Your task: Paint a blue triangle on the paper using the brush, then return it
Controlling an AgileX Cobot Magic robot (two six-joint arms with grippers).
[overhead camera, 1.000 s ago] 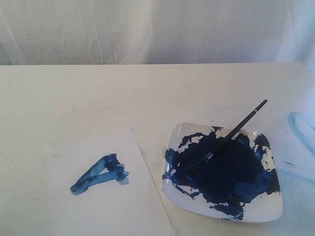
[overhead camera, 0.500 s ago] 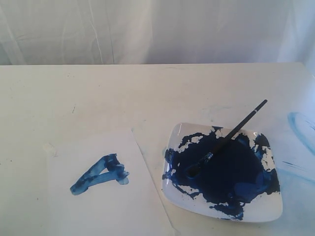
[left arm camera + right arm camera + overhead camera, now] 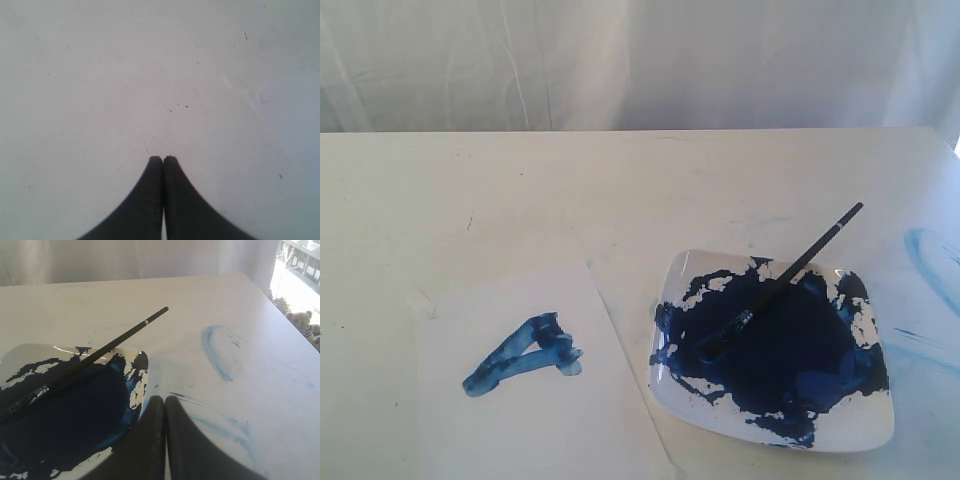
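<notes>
Exterior view, brush (image 3: 790, 275) lying in paint-filled plate (image 3: 880, 425), triangle (image 3: 525, 355) on paper (image 3: 570, 430)

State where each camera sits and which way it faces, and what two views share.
Exterior view: raised, looking down across the table toward a curtain at paper, blue triangle and plate; no robot part shows.
Left wrist view: above the shut left gripper, facing the table close up.
Right wrist view: behind the shut right gripper, facing a pale blue smear.
Shared: exterior and right wrist views both show the brush resting on the plate.
</notes>
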